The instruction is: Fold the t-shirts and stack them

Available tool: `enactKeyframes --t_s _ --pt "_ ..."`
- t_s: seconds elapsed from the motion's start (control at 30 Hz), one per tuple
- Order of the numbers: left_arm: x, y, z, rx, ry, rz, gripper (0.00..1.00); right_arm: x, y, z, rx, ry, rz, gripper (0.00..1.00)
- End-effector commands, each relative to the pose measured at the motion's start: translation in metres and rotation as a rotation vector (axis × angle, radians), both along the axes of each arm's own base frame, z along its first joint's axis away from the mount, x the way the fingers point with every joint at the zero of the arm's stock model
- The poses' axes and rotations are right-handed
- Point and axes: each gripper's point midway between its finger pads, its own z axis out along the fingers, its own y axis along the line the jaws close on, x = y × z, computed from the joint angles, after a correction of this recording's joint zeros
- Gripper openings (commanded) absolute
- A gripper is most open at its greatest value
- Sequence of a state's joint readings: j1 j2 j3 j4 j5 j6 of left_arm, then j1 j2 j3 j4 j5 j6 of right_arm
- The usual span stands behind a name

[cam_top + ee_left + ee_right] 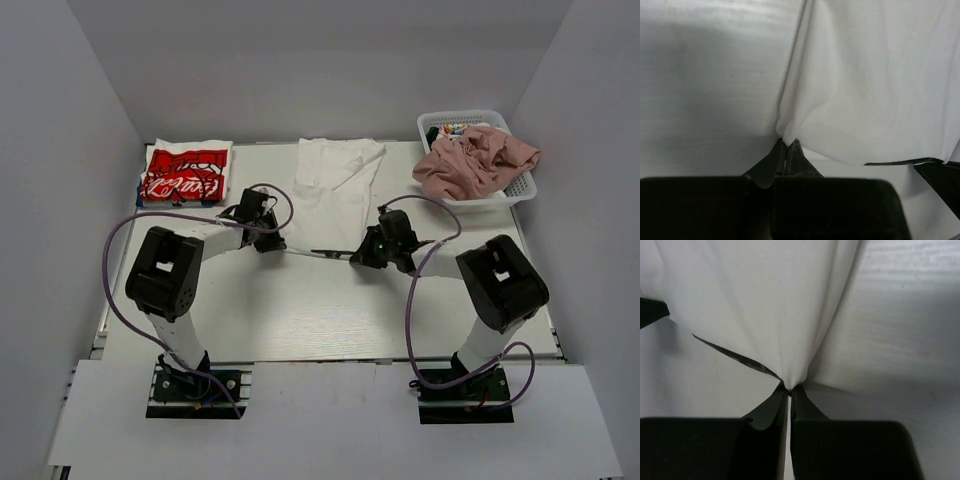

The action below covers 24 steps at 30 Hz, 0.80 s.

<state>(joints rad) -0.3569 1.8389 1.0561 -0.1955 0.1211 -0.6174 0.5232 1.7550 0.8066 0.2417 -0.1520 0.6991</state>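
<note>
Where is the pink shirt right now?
In the top view, the pink shirt is bunched up in the white basket at the far right corner of the table, right of the plain white shirt.

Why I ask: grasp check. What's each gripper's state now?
Left gripper: shut on the plain white shirt.
Right gripper: shut on the same shirt.

White, red and pink on my screens

I see the middle t-shirt (335,185) plain white, the folded t-shirt (187,172) white with bold red print, and the bunched t-shirt (475,160) dusty pink against a white lattice basket (524,186). The tabletop (300,310) is off-white, the left arm (163,272) and right arm (500,280) black and white, their cables (108,262) purple.
</note>
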Motion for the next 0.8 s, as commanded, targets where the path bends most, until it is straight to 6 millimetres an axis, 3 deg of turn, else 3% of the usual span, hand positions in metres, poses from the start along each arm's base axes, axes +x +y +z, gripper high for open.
enactKeyframes --t_s 0.0,0.1,0.17,0.2,0.23,0.27,0.33,0.37,0.4,0.47,0.5,0.57,0.6,0.67,0.73,0.77 --pt "-0.038 0.015 -0.001 0.061 0.04 0.0 0.0 -0.016 -0.006 0.012 0.0 -0.065 0.031 0.0" --pt "-0.07 0.02 0.007 0.036 0.047 -0.016 0.0 -0.047 -0.017 0.034 -0.045 -0.124 0.096 0.0" --pt "-0.089 0.022 0.011 0.033 0.074 -0.01 0.0 -0.07 -0.025 0.025 -0.069 -0.1 0.11 0.0" --pt "-0.098 0.019 0.017 0.018 0.071 -0.029 0.0 -0.077 -0.022 0.038 -0.046 -0.128 0.128 0.0" --pt "-0.112 0.016 0.027 -0.009 0.053 -0.039 0.0 -0.089 -0.023 0.047 -0.031 -0.12 0.137 0.0" --pt "-0.123 0.011 0.032 -0.03 0.049 -0.059 0.0 -0.104 -0.023 0.041 -0.036 -0.099 0.167 0.0" --pt "-0.141 0.009 0.041 -0.068 0.044 -0.073 0.0 -0.115 -0.022 0.055 -0.006 -0.111 0.17 0.0" --pt "-0.145 0.008 0.061 -0.102 0.0 -0.086 0.0 -0.122 -0.02 0.072 0.029 -0.154 0.185 0.0" --pt "-0.153 0.006 0.066 -0.119 0.002 -0.094 0.0 -0.13 -0.024 0.069 0.013 -0.128 0.194 0.0" --pt "-0.152 0.006 0.087 -0.139 -0.041 -0.097 0.0 -0.132 -0.024 0.089 0.04 -0.178 0.203 0.0" --pt "-0.15 0.003 0.107 -0.153 -0.088 -0.104 0.0 -0.129 -0.024 0.097 0.04 -0.207 0.201 0.0" --pt "-0.143 0.002 0.125 -0.157 -0.134 -0.105 0.0 -0.123 -0.025 0.112 0.041 -0.241 0.189 0.0" --pt "-0.134 0.0 0.143 -0.171 -0.187 -0.099 0.0 -0.115 -0.022 0.129 0.055 -0.281 0.171 0.0" --pt "-0.121 -0.001 0.156 -0.168 -0.243 -0.088 0.0 -0.108 -0.023 0.137 0.048 -0.29 0.141 0.0" --pt "-0.096 -0.002 0.185 -0.152 -0.314 -0.041 0.0 -0.086 -0.031 0.151 -0.002 -0.314 0.044 0.0" --pt "-0.092 0.001 0.178 -0.129 -0.302 -0.025 0.0 -0.081 -0.033 0.152 -0.021 -0.314 0.024 0.0"
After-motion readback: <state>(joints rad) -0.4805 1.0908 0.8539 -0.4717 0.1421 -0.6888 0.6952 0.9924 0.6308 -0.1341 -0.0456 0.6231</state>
